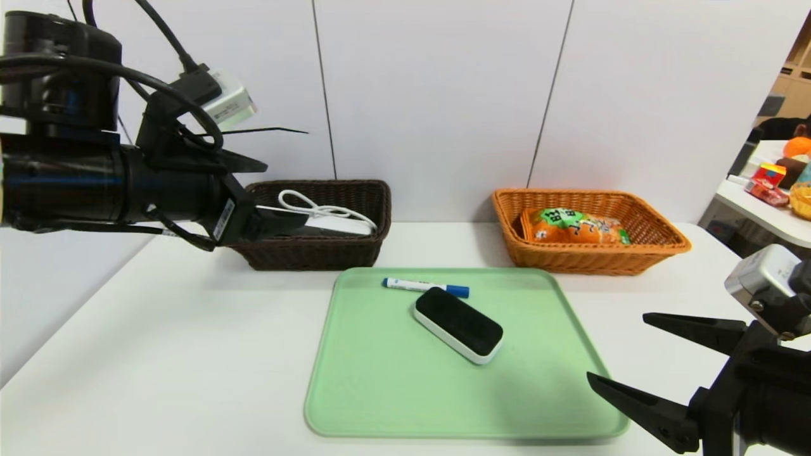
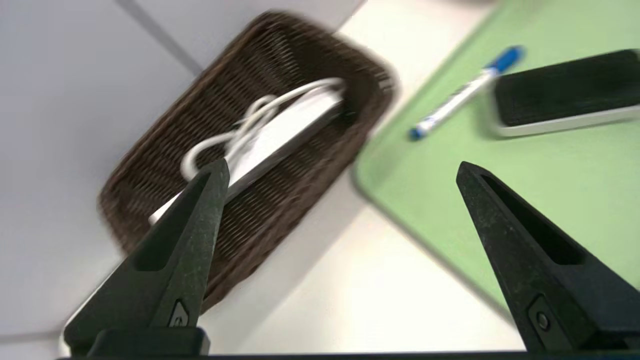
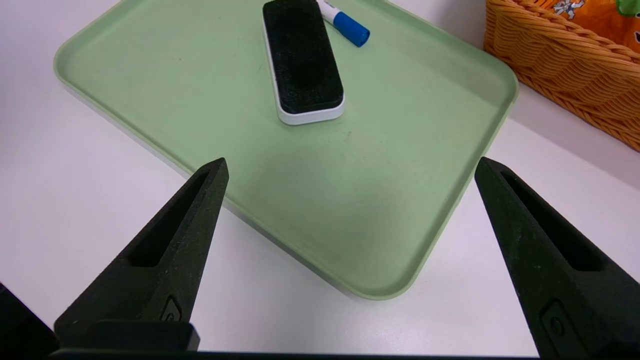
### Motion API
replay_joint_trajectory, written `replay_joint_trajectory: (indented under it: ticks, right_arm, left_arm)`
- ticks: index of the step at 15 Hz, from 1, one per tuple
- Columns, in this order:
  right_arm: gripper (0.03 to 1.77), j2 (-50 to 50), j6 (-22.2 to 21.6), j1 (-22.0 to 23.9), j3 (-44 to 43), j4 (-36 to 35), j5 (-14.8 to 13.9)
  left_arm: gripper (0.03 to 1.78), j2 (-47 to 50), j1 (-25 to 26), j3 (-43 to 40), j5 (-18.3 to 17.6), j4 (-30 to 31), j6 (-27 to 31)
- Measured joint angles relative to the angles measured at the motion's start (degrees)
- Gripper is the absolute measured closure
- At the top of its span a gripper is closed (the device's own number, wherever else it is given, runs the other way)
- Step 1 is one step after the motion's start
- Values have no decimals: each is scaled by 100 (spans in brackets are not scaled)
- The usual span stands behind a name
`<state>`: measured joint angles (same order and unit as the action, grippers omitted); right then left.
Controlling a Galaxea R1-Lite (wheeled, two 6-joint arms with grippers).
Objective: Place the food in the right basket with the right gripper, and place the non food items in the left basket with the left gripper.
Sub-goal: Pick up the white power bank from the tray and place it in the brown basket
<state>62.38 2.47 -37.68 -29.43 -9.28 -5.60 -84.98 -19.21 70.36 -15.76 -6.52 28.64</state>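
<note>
Left gripper point(image 2: 342, 170), jaws apart and empty, at upper left by the brown basket point(image 1: 355, 253) holding the power strip point(image 1: 339, 225) — eraser point(image 1: 459, 323) and marker point(image 1: 424, 286) lie mid-frame on the tray point(image 1: 380, 392); snack bag point(image 1: 576, 228) in the orange basket point(image 1: 659, 247) — right gripper point(image 3: 350, 167) spread wide, lower right

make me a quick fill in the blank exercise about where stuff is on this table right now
1. The power strip lies in the ____ brown basket.
2. The snack bag lies in the ____ basket.
3. The marker and the eraser lie on the green ____.
4. The left gripper is open and holds ____.

Missing words: dark; orange; tray; nothing
</note>
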Motion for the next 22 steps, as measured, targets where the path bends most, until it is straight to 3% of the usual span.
replay_joint_trajectory:
  ticks: [3, 5, 10, 15, 22]
  right_arm:
    - [10, -4, 5, 0, -1, 2, 9]
    - [10, -6, -2, 0, -1, 5, 9]
    - [10, -9, 11, 1, -1, 2, -5]
    - [10, -6, 16, 0, 16, 2, 9]
    - [10, -9, 11, 0, 60, 2, -13]
  left_arm:
    - [17, 251, -656, -188, -610, -108, 24]
    - [15, 177, -1017, -223, -774, -118, 123]
    - [14, -438, -1336, -232, -1384, -124, 1014]
    - [12, -1257, -1449, -123, -1421, -108, 1915]
    - [12, -2342, -1298, 590, -1421, -20, 2097]
